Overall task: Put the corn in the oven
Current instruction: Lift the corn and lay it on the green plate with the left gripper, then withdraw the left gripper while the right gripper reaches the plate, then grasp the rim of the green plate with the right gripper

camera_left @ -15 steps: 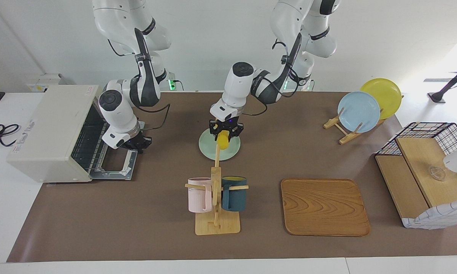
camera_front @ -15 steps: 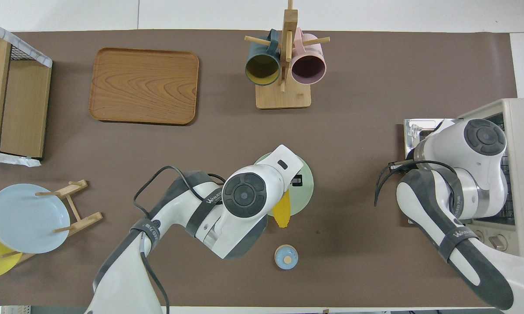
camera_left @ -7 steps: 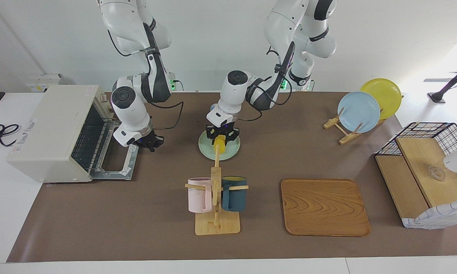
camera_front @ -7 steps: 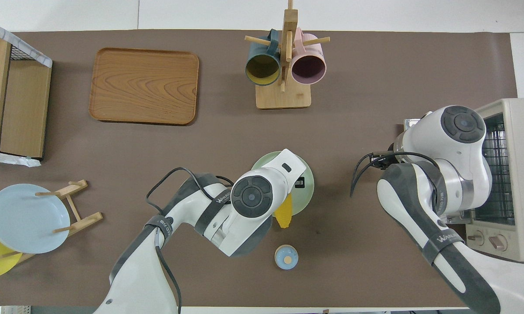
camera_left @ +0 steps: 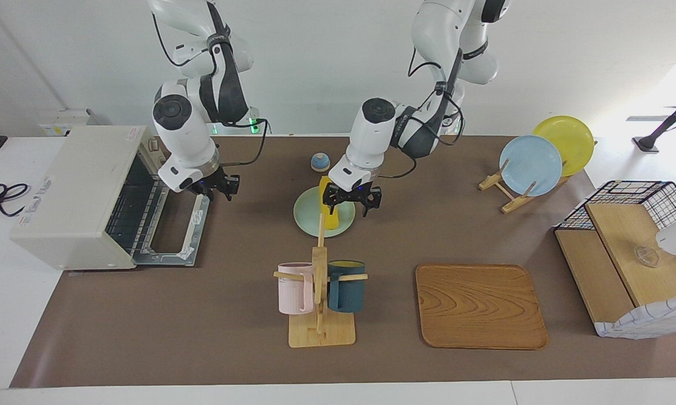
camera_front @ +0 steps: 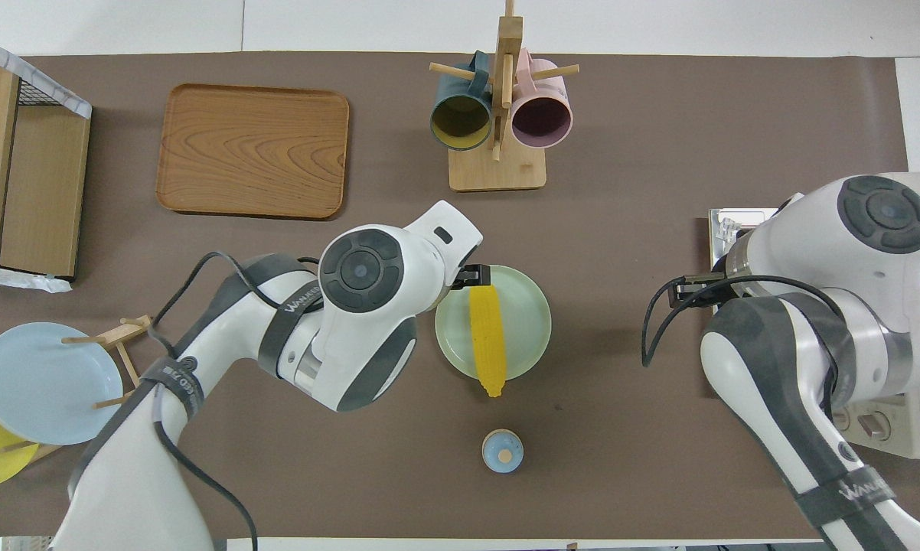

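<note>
The corn point(camera_left: 328, 205) lies on a pale green plate point(camera_left: 307, 216) mid-table, one end sticking out over the rim toward the robots; in the overhead view it point(camera_front: 484, 337) lies lengthwise across the plate point(camera_front: 525, 321). My left gripper point(camera_left: 352, 201) hovers open and empty over the plate, beside the corn, toward the left arm's end. The oven point(camera_left: 73, 191) stands at the right arm's end with its door point(camera_left: 175, 233) folded down flat and the wire rack showing. My right gripper point(camera_left: 219, 188) is open and empty above the door's edge nearest the robots.
A small blue knob-like thing point(camera_left: 320, 162) sits nearer the robots than the plate. A mug rack point(camera_left: 321, 292) with a pink and a dark blue mug, a wooden tray point(camera_left: 480, 306), a plate rack point(camera_left: 532, 166) and a wire-framed basket point(camera_left: 630, 259) stand around.
My left gripper has moved off the corn toward the left arm's end, leaving it on the plate. My right gripper has risen from the oven door and moved slightly toward the plate.
</note>
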Action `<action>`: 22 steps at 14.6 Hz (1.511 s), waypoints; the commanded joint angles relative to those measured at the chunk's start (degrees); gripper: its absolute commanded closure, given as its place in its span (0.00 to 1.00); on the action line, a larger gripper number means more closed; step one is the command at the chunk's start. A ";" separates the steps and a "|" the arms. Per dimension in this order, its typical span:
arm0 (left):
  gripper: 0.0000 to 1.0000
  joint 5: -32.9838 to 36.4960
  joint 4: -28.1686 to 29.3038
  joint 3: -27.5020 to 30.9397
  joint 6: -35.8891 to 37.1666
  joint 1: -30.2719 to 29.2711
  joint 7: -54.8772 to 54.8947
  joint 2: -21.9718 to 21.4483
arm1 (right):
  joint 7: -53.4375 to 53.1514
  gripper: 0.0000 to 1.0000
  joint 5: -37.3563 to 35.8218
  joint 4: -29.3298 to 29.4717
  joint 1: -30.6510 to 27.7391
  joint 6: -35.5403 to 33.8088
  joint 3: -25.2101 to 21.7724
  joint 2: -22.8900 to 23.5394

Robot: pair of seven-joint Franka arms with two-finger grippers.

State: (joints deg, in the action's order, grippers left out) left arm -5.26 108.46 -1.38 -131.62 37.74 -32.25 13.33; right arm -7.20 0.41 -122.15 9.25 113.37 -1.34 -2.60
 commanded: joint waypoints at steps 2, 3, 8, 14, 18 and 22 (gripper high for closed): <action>0.00 -0.45 -3.07 -0.29 10.65 -4.15 3.50 -4.45 | 5.63 0.00 8.63 1.92 2.69 1.31 0.99 -2.33; 0.00 -0.54 -4.65 -0.38 13.73 -5.82 4.38 -4.97 | 3.53 0.00 8.64 2.27 4.79 5.50 1.60 -1.89; 0.00 -0.54 -7.39 -0.12 23.15 -14.95 10.96 -10.77 | -17.54 0.00 -0.66 10.16 19.46 1.69 2.04 5.56; 0.00 0.43 -9.58 -0.03 34.75 -28.75 26.51 -16.75 | -30.83 0.00 -9.45 14.14 30.55 11.13 2.04 17.42; 0.00 5.17 -11.87 -0.29 41.17 -32.38 29.53 -18.42 | -35.25 0.33 -10.26 14.49 32.58 18.37 2.04 22.89; 0.00 5.18 -11.52 -0.21 43.12 -32.38 29.00 -19.13 | -36.39 0.42 -10.26 13.70 33.73 19.16 2.04 23.07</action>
State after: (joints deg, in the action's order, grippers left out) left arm -1.30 97.24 -1.34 -89.93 5.53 -3.07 -5.41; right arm -41.61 -8.35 -108.66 42.26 131.85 0.93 20.58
